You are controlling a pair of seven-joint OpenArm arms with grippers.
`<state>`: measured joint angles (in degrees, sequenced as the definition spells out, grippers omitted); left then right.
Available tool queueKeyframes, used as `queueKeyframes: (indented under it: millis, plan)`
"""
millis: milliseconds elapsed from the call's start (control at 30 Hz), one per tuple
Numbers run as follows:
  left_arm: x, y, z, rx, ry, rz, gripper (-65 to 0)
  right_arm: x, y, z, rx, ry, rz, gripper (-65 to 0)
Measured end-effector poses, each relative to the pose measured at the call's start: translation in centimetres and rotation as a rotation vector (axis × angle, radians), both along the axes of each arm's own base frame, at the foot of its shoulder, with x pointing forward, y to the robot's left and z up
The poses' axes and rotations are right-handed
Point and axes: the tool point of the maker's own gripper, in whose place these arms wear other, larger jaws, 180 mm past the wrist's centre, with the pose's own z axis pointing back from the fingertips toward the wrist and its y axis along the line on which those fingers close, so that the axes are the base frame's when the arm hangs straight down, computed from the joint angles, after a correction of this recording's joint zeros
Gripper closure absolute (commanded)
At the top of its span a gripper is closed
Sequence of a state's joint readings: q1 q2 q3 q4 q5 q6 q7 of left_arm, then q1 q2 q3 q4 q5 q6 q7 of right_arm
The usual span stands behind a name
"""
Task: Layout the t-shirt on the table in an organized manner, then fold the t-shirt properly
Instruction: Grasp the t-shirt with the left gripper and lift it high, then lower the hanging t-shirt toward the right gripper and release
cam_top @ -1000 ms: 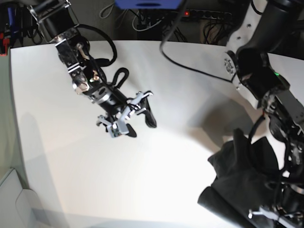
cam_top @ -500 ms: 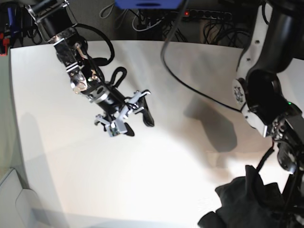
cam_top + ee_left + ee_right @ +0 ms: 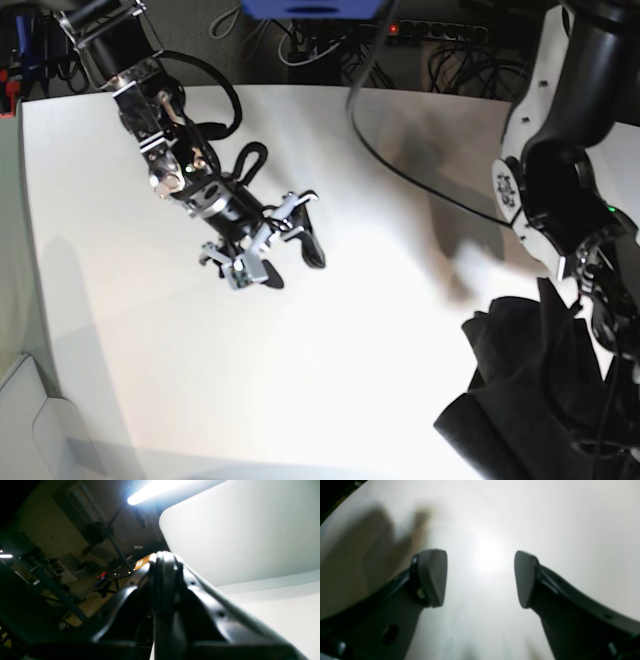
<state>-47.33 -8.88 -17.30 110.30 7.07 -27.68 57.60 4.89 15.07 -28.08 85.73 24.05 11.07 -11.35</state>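
The dark charcoal t-shirt (image 3: 530,400) hangs in a crumpled bunch at the table's (image 3: 380,340) near right corner, draped against my left arm (image 3: 560,190). In the base view the left gripper shows partly at the right edge. In the left wrist view the left gripper (image 3: 165,560) has its black pads pressed together, beside the white table (image 3: 237,530). My right gripper (image 3: 292,265) hovers over the table's left middle, far from the shirt. Its fingers (image 3: 432,577) stand wide apart with only bare table (image 3: 545,517) between them.
Cables and a power strip (image 3: 440,40) lie behind the table's far edge, next to a blue object (image 3: 310,8). A pale grey bin (image 3: 30,430) sits off the near left corner. Dark shelving and a ceiling light (image 3: 155,492) fill the room beyond the table.
The left arm has swung right and up. The bunched shirt dipped low half a second ago and now stands higher again, further right. The right arm has barely moved.
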Motion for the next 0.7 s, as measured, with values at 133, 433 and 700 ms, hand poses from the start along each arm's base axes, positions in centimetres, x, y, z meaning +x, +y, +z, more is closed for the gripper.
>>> queueKeyframes:
  millis: [133, 433, 700]
  plan:
    - [0.1, -0.5, -0.1, 0.007, 0.004, -0.009, -0.6, 0.0, 0.0, 0.0, 0.0, 0.0, 0.0, -42.1]
    - [1.6, -11.1, -1.5, 0.138, 0.049, -0.247, -0.9, 0.0, -0.1, 0.7, 0.01, -0.016, -0.004, -42.1]
    - [6.2, -15.7, -8.5, 0.275, 0.249, -0.297, -6.5, -0.2, -0.8, 0.3, 0.006, -0.002, -0.024, -42.1]
